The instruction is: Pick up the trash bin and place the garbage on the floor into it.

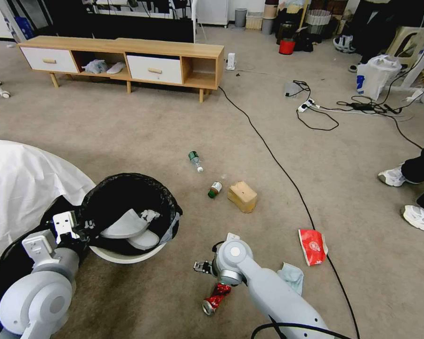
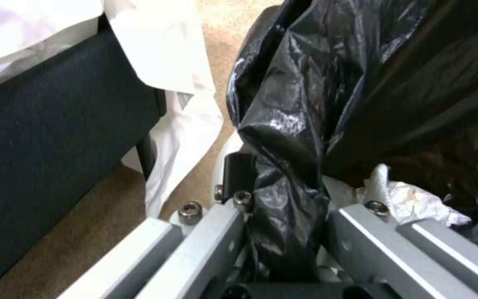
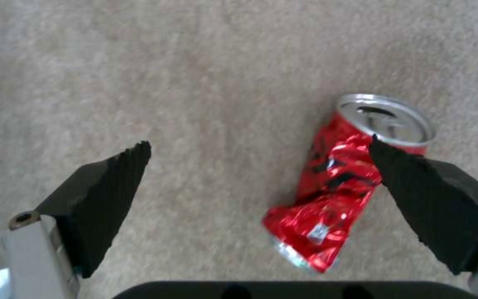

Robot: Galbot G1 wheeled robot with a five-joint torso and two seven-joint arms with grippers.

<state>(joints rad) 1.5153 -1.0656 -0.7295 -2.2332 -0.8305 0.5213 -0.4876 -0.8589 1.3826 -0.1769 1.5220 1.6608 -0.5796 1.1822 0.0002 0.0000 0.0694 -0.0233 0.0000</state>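
Left tool [image 1: 73,228] clamped on bin [image 1: 127,256] rim, bin lifted near white sheet [image 1: 19,179]. Right tool [image 3: 258,174] gaping wide over floor [image 1: 127,132], crushed can [image 3: 338,182] beside one pad, ungripped. Slippers, tissue inside bin. Left: can, tan box [image 1: 242,196], red packet [image 1: 313,246], blue tissue [image 1: 292,277], two bottles.

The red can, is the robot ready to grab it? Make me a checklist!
1. Right end effector open: ok.
2. Can centred between its fingers: not ok, it lies by one fingertip.
3. Carpet around the can free of other litter: ok.
4. Left end effector gripping the bin rim and bag: ok.
5. Room in the bin: ok, a few items inside.
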